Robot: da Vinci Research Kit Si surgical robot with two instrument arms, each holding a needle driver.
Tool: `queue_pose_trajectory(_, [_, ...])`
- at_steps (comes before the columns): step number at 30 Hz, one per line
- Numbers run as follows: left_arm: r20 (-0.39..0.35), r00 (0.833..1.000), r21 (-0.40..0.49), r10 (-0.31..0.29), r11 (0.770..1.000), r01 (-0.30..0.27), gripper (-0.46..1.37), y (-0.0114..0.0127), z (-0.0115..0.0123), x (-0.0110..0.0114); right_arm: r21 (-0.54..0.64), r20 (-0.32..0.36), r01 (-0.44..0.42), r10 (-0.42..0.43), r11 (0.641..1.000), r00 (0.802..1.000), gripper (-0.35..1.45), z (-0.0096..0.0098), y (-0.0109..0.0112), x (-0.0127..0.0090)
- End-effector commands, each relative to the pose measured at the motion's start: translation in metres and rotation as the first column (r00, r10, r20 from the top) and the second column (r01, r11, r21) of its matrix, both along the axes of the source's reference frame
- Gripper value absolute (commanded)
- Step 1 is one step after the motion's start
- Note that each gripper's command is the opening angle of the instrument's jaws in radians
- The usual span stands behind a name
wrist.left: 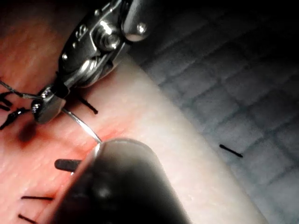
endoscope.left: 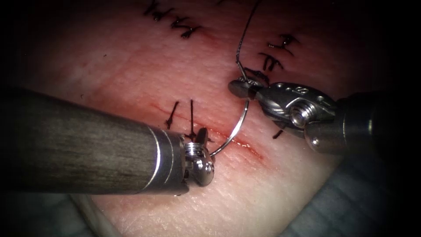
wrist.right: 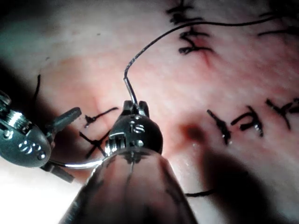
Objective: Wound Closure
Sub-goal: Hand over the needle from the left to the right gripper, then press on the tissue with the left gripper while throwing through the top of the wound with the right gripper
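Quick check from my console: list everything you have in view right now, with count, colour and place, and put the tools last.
Pale pink pork-belly tissue: one, under both tools.
Red-edged cut: one, running across the tissue between the tool tips.
Curved silver needle: one, arcing above the cut, swaged end in the right tool, point end at the left tool's jaws.
Thin dark thread: one strand, trailing from the needle's swaged end toward the picture's top.
Black finished stitches: several, on the far tissue and at the cut's left end.
Grey-blue drape: one, off the tissue's right edge.
Left tool: one, silver, at the cut; jaw state unclear.
Right tool: one, silver, right of the cut, shut on the needle.
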State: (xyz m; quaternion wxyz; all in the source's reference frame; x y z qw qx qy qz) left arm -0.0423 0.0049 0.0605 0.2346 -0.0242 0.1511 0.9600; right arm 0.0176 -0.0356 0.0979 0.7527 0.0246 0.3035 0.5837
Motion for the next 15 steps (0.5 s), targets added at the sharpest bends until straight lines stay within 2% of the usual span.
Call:
queue_pose_trajectory(1, [-0.001, 1.0, -0.002, -0.001, 1.0, 0.001, 1.31, 0.0, 0.0, 0.0, -0.009, 0.0, -0.008, 0.008, 1.0, 1.0, -0.35, -0.0002, 0.0, 0.0])
queue_pose_trajectory(11, [0.002, 1.0, 0.0, 0.026, 1.0, -0.026, 1.12, -0.0006, -0.0005, 0.0009, -0.083, -0.056, -0.041, 0.037, 0.996, 0.998, -0.35, -0.0009, 0.0019, -0.0006])
queue_pose_trajectory(13, [0.035, 0.998, 0.012, 0.045, 0.999, -0.045, 1.09, -0.0008, -0.0008, 0.0013, -0.097, -0.064, -0.034, 0.028, 0.995, 0.998, -0.35, -0.001, 0.002, -0.0008])
queue_pose_trajectory(15, [0.12, 0.99, 0.037, 0.071, 0.996, -0.075, 1.0, -0.0009, -0.001, 0.0018, -0.124, -0.069, -0.022, 0.014, 0.992, 0.997, -0.35, -0.0011, 0.0022, -0.001])
